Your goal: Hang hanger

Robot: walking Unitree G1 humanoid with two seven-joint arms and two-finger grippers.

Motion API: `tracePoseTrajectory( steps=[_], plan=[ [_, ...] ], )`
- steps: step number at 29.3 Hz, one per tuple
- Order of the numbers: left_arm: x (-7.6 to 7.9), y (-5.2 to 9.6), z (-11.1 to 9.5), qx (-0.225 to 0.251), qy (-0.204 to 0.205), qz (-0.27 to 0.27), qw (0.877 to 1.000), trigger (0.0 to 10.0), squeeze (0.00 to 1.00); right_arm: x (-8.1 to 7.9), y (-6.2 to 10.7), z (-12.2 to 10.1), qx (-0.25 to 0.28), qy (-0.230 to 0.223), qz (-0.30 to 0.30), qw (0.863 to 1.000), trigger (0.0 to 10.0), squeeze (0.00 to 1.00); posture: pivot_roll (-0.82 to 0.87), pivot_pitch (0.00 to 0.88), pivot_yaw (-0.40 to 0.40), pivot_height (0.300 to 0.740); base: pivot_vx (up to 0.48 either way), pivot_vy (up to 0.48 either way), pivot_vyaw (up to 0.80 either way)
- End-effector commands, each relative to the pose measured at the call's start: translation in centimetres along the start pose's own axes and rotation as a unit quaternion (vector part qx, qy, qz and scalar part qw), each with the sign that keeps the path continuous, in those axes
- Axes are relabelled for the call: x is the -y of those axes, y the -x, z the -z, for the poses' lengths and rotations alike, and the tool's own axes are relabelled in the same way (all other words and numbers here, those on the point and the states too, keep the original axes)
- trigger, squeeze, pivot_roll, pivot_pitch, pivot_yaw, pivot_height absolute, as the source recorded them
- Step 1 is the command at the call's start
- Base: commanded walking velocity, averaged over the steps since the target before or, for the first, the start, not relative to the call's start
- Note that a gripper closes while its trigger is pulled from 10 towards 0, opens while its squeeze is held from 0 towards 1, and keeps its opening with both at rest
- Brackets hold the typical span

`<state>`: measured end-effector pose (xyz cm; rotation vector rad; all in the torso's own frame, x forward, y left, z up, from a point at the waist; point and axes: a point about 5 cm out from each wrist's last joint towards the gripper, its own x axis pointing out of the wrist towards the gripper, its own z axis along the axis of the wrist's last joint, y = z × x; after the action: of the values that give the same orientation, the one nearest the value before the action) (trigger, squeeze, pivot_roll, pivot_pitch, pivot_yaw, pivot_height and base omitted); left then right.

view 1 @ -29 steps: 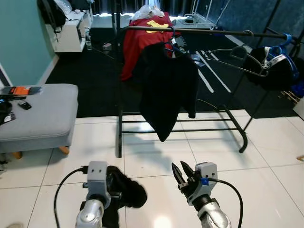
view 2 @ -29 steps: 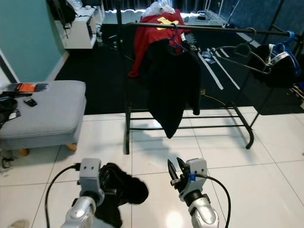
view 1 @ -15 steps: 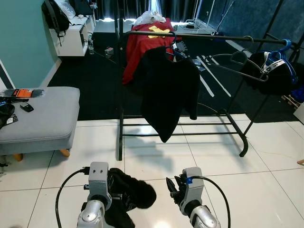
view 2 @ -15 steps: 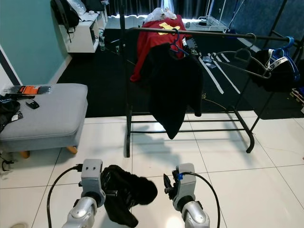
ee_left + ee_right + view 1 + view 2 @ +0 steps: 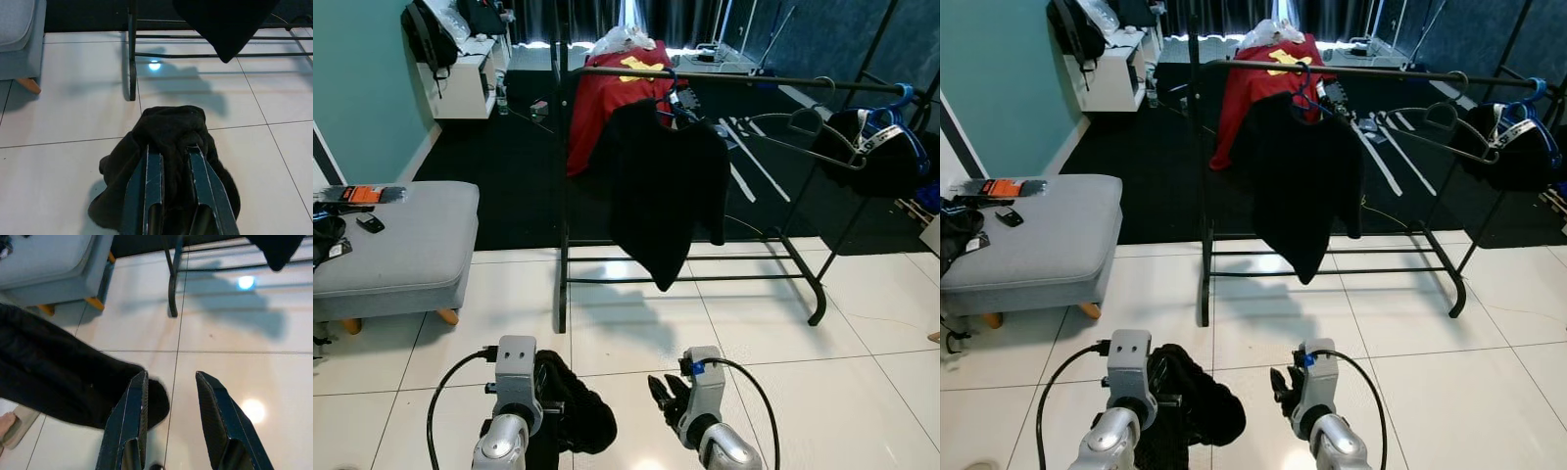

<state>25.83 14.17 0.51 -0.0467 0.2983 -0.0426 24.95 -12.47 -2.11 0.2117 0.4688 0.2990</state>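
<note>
- The left gripper (image 5: 172,161), low over the white tiled floor (image 5: 862,352), has its jaws closed on a bunched black garment (image 5: 168,129).
- The right gripper (image 5: 171,387), held low beside it, has its jaws parted and holds nothing.
- No writing is readable.
- Beyond stands a clothes rack (image 5: 744,78) with a black shirt (image 5: 664,191) and an empty hanger, and behind it a red shirt (image 5: 607,93) with a yellow mark.
- A grey ottoman (image 5: 401,245) stands at the left.
</note>
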Motion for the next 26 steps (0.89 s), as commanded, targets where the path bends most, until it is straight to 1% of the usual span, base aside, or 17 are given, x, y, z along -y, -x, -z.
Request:
tracePoseTrajectory(
  steps=[1,4,7,9,11,13,16,20,26],
  plan=[
    [0.3,-0.1,0.0,-0.001,-0.002,0.005,1.000,10.0,0.00,0.1,0.0,0.4,-0.013,0.005,0.006,1.000,10.0,0.00,0.09,0.044,-0.051,0.740,0.000,0.000,0.00],
    [0.3,0.0,0.1,-0.002,-0.002,0.005,1.000,10.0,0.00,0.1,0.0,0.4,-0.014,0.010,0.004,1.000,10.0,0.00,0.09,0.044,-0.051,0.740,0.000,0.000,0.00],
    [0.1,-0.1,0.1,-0.003,-0.003,0.003,1.000,10.0,0.00,-0.3,-0.1,0.3,-0.014,0.032,-0.009,0.999,10.0,0.00,0.09,0.044,-0.050,0.740,0.000,0.000,0.00],
    [0.0,-0.1,0.1,-0.004,-0.004,0.002,1.000,10.0,0.00,-0.4,-0.2,0.3,-0.015,0.035,-0.012,0.999,10.0,0.00,0.08,0.047,-0.048,0.740,0.000,0.000,0.00],
    [-0.1,-0.3,0.0,-0.005,-0.006,0.001,1.000,10.0,0.00,-0.5,-0.4,0.4,-0.026,0.040,-0.015,0.999,10.0,0.00,0.08,0.041,-0.046,0.740,0.000,0.000,0.00],
    [-0.3,-0.4,0.1,-0.010,-0.009,-0.001,1.000,10.0,0.00,-0.4,-0.4,0.5,-0.032,0.041,-0.014,0.999,10.0,0.00,0.07,0.027,-0.044,0.740,0.000,0.000,0.00],
    [-0.5,-0.5,0.6,-0.031,-0.009,-0.006,0.999,10.0,0.00,0.0,-0.3,0.8,-0.042,0.038,-0.004,0.998,10.0,0.00,0.06,0.018,-0.039,0.740,0.000,0.000,0.00],
    [-0.2,-0.4,1.1,-0.046,-0.016,0.002,0.999,10.0,0.00,0.3,-0.2,1.3,-0.057,0.043,0.009,0.997,10.0,0.00,0.05,0.011,-0.037,0.740,0.000,0.000,0.00],
    [-0.2,-0.4,1.1,-0.047,-0.021,0.008,0.999,10.0,0.00,-0.2,-0.4,1.7,-0.068,0.039,0.005,0.997,10.0,0.00,0.06,0.013,-0.036,0.740,0.000,0.000,0.00]
  ],
)
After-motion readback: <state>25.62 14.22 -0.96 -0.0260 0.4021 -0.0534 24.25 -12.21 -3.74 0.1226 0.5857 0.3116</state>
